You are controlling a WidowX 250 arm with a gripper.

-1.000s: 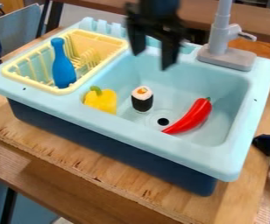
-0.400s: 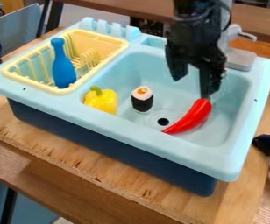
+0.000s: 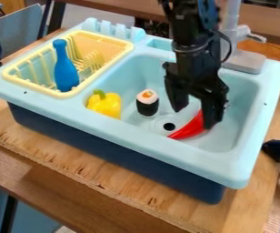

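Red chili pepper (image 3: 189, 129) on the right side of the basin (image 3: 143, 68), next to the drain (image 3: 169, 126); sits partly hidden behind one finger of the black gripper (image 3: 194, 117), hanging low with both fingers spread apart; cannot tell about contact. Farther left, holds a sushi roll (image 3: 147, 103), then a yellow bell pepper (image 3: 105, 105). Beyond, has a yellow rack (image 3: 36, 86) with a blue bottle-shaped toy (image 3: 66, 70) and, behind the basin, a gray faucet (image 3: 246, 61)
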